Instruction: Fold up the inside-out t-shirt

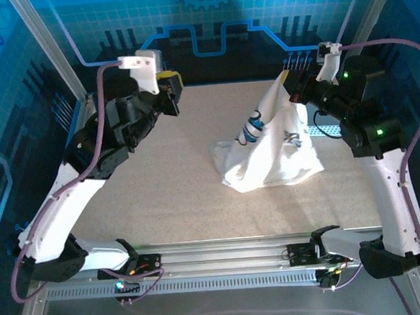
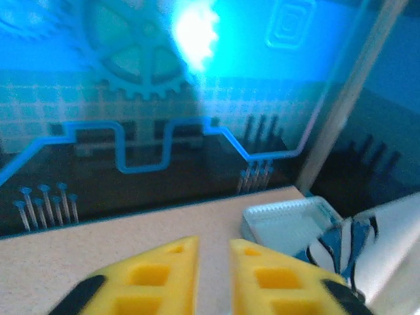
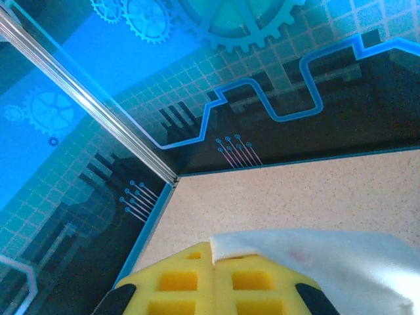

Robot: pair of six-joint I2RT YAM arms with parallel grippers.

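The white inside-out t-shirt (image 1: 267, 150) hangs in a bunched drape at the right of the table, its lower part resting on the surface and a blue-and-dark logo (image 1: 251, 129) showing. My right gripper (image 1: 291, 87) holds its top edge up, shut on a corner of the cloth (image 3: 308, 252) between yellow fingertips (image 3: 187, 262). My left gripper (image 1: 170, 84) hovers at the back left, well apart from the shirt. Its yellow fingers (image 2: 164, 269) stand a little apart with nothing between them. The left wrist view has the shirt (image 2: 394, 236) at far right.
A light blue-grey perforated basket (image 2: 285, 223) sits behind the shirt at the right, partly hidden by the cloth (image 1: 328, 130). The speckled tabletop (image 1: 161, 182) lies bare across the left and middle. Glass walls and metal posts (image 1: 47, 50) enclose the back and sides.
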